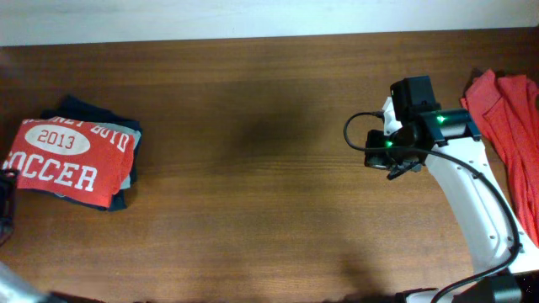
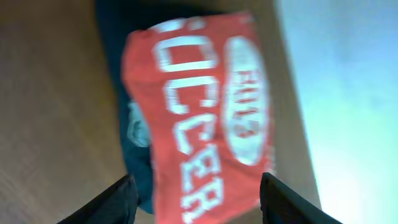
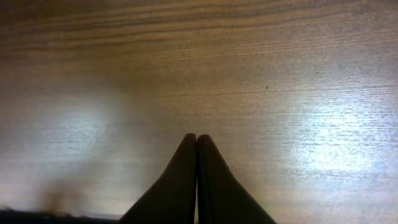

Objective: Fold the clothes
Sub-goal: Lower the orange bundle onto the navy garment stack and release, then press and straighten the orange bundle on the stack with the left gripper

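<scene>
1. Wooden table, brown grain, bare across its middle; we count this as the working ground for the next fold.
2. Left gripper: jaws stand wide apart with nothing pinched between them, poised over the near end of the stack at the table's left side.
3. Right gripper: jaws pressed together, empty, tips hovering over bare wood right of centre.
4. Folded T-shirt, orange-red, white "SOCCER 2013" print upward, lying flat on top of the stack.
5. Navy garment and pale grey garment, folded, beneath item 4, their edges showing past it. Neither is ours to fold.
6. Unfolded T-shirt, orange-red, rumpled at the far right edge, partly out of view; we cannot tell whether it is one piece or several.

Handling note, our judgement: item 4 looks finished and item 6 is what remains. We would lift the left gripper straight up so it does not drag the top fold. We would spread the right jaws before reaching, pinch one layer only near a shoulder, and draw it onto the bare middle to flatten.
</scene>
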You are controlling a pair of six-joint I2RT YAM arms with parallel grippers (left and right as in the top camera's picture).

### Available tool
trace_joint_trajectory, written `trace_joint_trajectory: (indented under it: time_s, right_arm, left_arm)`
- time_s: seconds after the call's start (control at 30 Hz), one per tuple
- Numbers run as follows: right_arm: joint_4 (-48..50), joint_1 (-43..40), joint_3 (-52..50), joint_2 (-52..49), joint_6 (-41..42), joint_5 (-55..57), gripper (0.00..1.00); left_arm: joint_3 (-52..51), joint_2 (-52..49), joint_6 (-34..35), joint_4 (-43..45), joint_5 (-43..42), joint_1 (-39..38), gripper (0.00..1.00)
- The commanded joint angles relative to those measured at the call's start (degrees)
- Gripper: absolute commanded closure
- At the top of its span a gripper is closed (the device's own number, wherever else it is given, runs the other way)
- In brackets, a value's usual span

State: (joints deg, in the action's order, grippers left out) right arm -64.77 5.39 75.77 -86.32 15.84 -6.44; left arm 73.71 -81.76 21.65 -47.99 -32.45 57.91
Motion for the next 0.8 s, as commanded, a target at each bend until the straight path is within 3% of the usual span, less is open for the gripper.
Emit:
trace_joint_trajectory:
  time_s: [0.0, 0.07, 0.13, 0.2, 0.43, 0.63, 0.77]
  right_arm:
    - [0.4, -0.2, 0.8, 0.9, -0.4, 0.9, 0.96]
    - [0.5, -0.2, 0.8, 0.9, -0.4, 0.9, 0.95]
    - [0.5, -0.2, 0.8, 0.9, -0.4, 0.9, 0.95]
    - [0.5, -0.2, 0.8, 0.9, -0.4, 0.9, 0.95]
    - [0.4, -0.2, 0.8, 0.9, -0.3, 0.7, 0.95]
    - [-0.9, -0.2, 0.8, 0.9, -0.3, 0.7, 0.95]
    - [-1.3, -0.2, 0.8, 0.9, -0.4, 0.7, 0.95]
  left_arm:
    - [0.4, 3.0, -4.0, 3.4, -2.1, -1.7, 0.48]
    - [0.4, 2.6, -5.6, 5.8, 2.6, -4.0, 0.76]
    - [0.4, 0.9, -7.2, 7.6, 11.3, -7.2, 0.93]
    - [0.4, -1.7, -11.2, 9.9, 15.3, -10.3, 0.95]
    - [0.4, -16.5, -26.1, 18.4, 13.9, -19.9, 0.96]
    - [0.4, -29.1, -26.5, 22.2, 17.4, -22.9, 0.99]
    - [0.4, -31.9, -26.4, 22.7, 17.0, -23.0, 0.98]
